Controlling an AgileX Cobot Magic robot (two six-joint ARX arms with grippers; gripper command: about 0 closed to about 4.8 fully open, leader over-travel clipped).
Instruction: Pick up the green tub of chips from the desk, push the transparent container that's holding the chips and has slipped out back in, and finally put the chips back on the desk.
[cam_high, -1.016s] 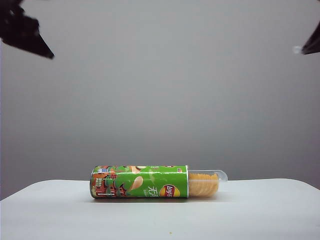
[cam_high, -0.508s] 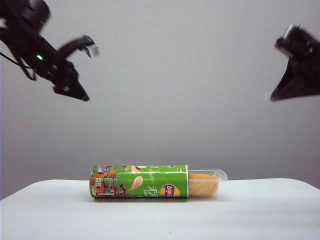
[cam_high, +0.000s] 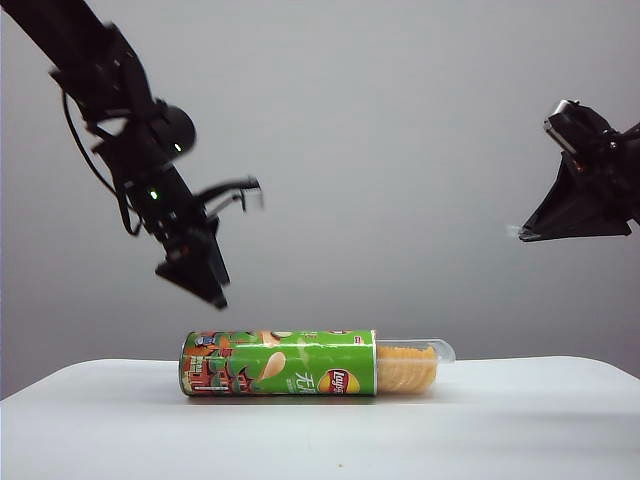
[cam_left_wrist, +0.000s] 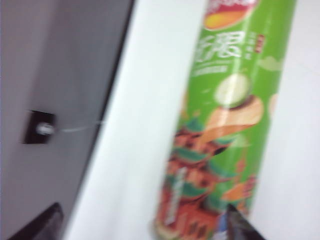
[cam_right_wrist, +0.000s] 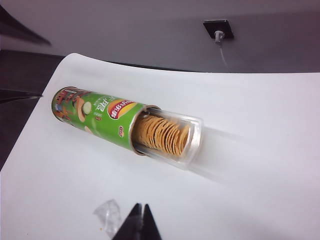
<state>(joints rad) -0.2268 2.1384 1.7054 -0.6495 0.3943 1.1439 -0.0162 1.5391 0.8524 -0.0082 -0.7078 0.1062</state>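
The green tub of chips (cam_high: 280, 363) lies on its side on the white desk (cam_high: 500, 420). The transparent container (cam_high: 415, 365) sticks out of its right end, with the chips (cam_high: 405, 370) stacked inside. My left gripper (cam_high: 235, 240) hangs open in the air above the tub's patterned left end, apart from it. In the left wrist view the tub (cam_left_wrist: 225, 125) slants across the frame, blurred, between the wide-apart fingertips of the left gripper (cam_left_wrist: 142, 225). My right gripper (cam_high: 520, 233) is shut and empty, high at the right. The right wrist view shows the tub (cam_right_wrist: 100, 117), the container (cam_right_wrist: 172, 137) and the right gripper (cam_right_wrist: 141, 210).
A small scrap of clear plastic (cam_right_wrist: 109, 215) hangs in the air by the right gripper's tips. A wall socket (cam_right_wrist: 218, 28) with a cable sits on the grey wall behind the desk. The desk's rounded edge (cam_right_wrist: 60, 65) runs close to the tub's patterned end.
Both arms have come down into view. The left gripper has dropped toward the tub's left end and opened. The right gripper has lowered a little, still shut. The tub has not moved.
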